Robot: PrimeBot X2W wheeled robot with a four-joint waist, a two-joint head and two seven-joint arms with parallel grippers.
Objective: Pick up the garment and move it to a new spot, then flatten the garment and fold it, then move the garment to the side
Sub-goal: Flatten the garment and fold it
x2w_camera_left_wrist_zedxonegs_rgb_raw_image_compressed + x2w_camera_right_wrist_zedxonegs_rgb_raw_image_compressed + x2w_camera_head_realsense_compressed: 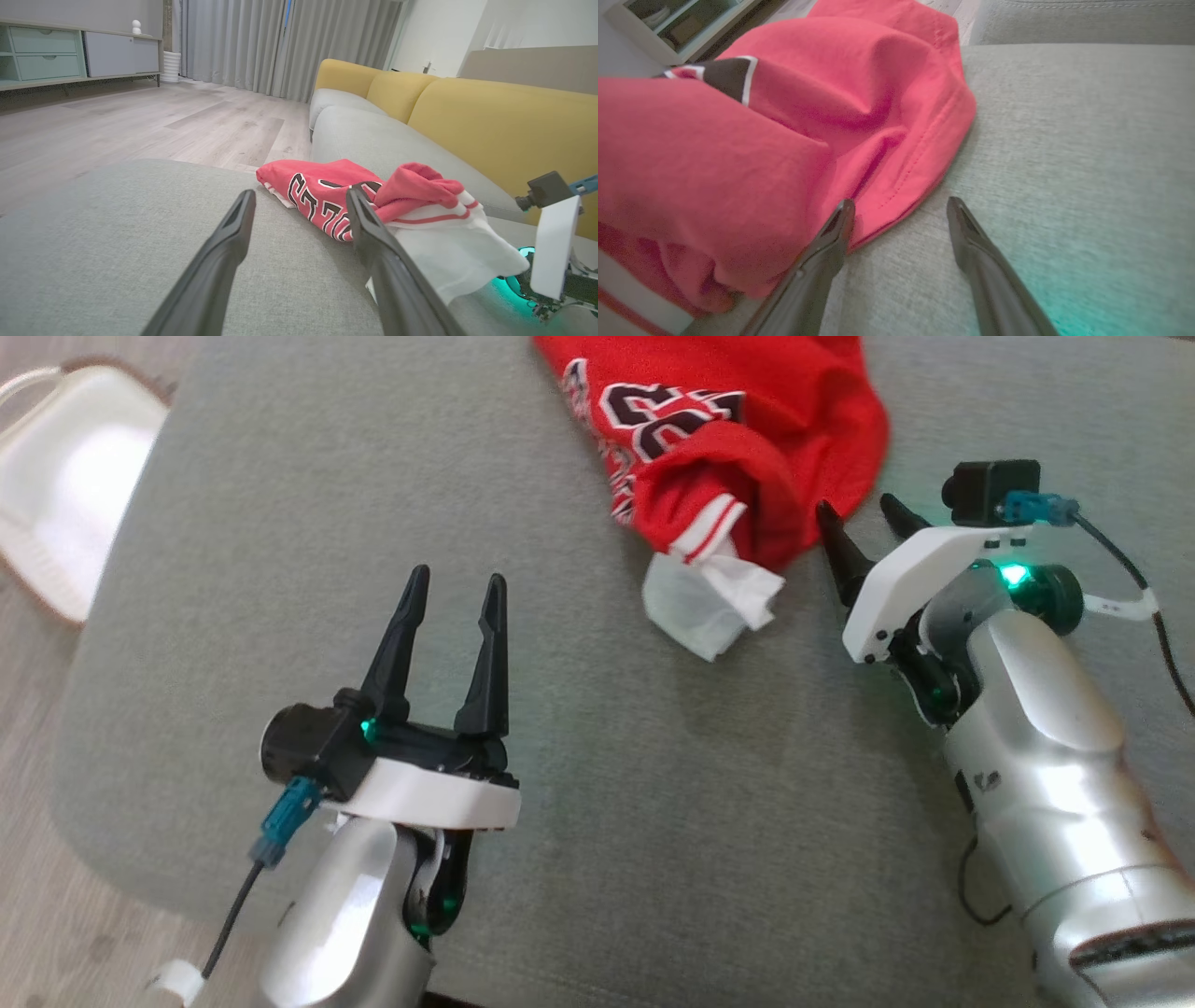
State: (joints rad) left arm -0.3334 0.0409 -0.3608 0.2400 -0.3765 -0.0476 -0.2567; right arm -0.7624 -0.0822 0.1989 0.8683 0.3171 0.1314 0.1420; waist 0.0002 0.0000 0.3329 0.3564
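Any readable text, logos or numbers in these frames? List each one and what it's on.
Red garment, dark white-edged block lettering: crumpled and cut by folds, no whole word or number reads.
Right forearm, small dark mark: too small to read.
No other text can be made out.

A crumpled red jersey garment [747, 439] with dark lettering and white-striped trim lies bunched on the grey sofa cushion [373, 523].
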